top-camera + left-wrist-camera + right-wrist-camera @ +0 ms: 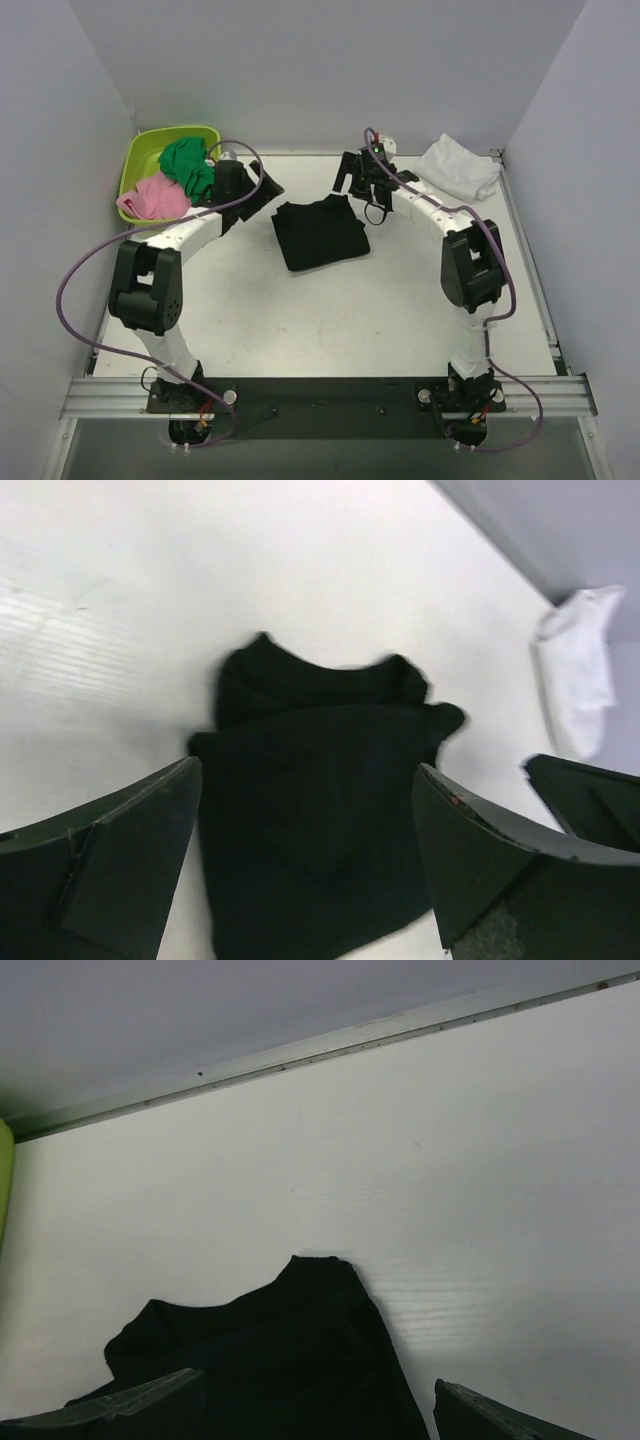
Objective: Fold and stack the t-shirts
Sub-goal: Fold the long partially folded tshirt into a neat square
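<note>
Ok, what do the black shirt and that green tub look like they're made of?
Black t-shirt: soft matte cloth, probably knit cotton; it lies in limp, rumpled folds. Lime-green tub: looks like smooth moulded plastic, with a rigid, evenly curved rim.

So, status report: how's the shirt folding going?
Left gripper and right gripper open, empty, either side of black t-shirt. It lies folded, centre. White t-shirt crumpled, far right corner, unstacked. Nothing in the way.
</note>
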You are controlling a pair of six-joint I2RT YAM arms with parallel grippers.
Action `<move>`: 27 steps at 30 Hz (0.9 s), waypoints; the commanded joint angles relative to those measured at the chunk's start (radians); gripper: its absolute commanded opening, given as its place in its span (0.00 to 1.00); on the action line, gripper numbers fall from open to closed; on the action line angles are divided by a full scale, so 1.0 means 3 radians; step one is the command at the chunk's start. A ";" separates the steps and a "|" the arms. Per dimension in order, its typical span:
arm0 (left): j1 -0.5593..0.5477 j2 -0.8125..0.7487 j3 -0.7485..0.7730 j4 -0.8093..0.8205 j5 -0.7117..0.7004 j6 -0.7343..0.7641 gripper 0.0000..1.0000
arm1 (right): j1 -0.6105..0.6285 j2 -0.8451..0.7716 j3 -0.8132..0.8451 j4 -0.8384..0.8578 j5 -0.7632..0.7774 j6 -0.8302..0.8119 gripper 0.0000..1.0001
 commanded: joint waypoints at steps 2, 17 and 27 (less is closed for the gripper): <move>-0.0270 -0.0675 -0.0041 0.0138 0.0185 0.0035 0.95 | 0.0135 -0.0638 -0.0366 0.0252 0.0093 -0.0024 1.00; -0.0905 0.0040 -0.0159 0.0746 0.0503 -0.0077 0.96 | -0.0233 -0.0571 -0.0248 -0.0162 -0.0377 -0.0070 1.00; -0.0941 0.0173 -0.0803 0.1314 0.0630 -0.0205 0.96 | -0.0116 -0.0607 -0.0321 -0.0039 -0.0837 0.0134 1.00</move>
